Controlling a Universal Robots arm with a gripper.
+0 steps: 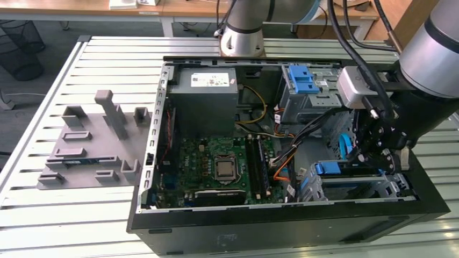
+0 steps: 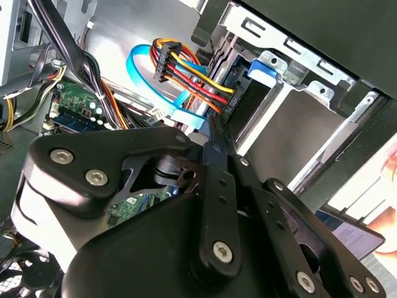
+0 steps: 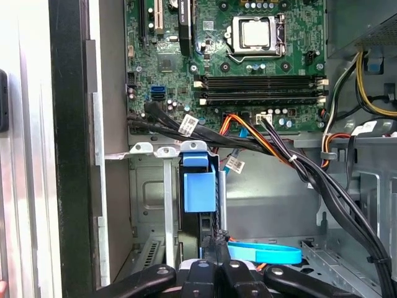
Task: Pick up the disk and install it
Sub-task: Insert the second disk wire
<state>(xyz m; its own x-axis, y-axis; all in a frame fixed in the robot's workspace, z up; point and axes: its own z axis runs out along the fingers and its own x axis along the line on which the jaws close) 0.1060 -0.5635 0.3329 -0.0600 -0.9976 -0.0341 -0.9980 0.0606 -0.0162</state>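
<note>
1. Tabletop scene: an open computer case [image 1: 287, 231] lies on its side on a slatted metal table [image 1: 72, 226], and we look down into it in the exterior view.
2. Inside we see a green motherboard [image 1: 215, 161], a grey power-supply box [image 1: 208, 88] behind it, and a blue latch piece [image 1: 302, 79] on top of a metal bay.
3. On the table, to the exterior view's left of the case, sits a grey moulded fixture [image 1: 93, 145].
4. The robot arm reaches into the corner of the case at the exterior view's right. Its black gripper [image 1: 373, 156] hangs low over the drive cage [image 3: 149, 186].
5. The disk [image 3: 200, 186] stands on edge inside that cage, with its blue carrier frame facing us in the first wrist view. In the exterior view, we see its blue end [image 1: 330, 168] just beside the gripper.
6. The gripper's fingers [image 3: 213, 243] are drawn close together, with their tips right at the near end of the disk. We cannot tell whether they pinch its edge or only touch it.
7. A flat light-blue cable [image 3: 263, 252] curls on the case floor just beside the fingertips.
8. In the second wrist view, the finger tips [image 2: 214, 133] point at a plug with red, yellow and orange wires [image 2: 192, 77].
9. Black cables [image 3: 298, 167] run past the cage from the motherboard.
</note>
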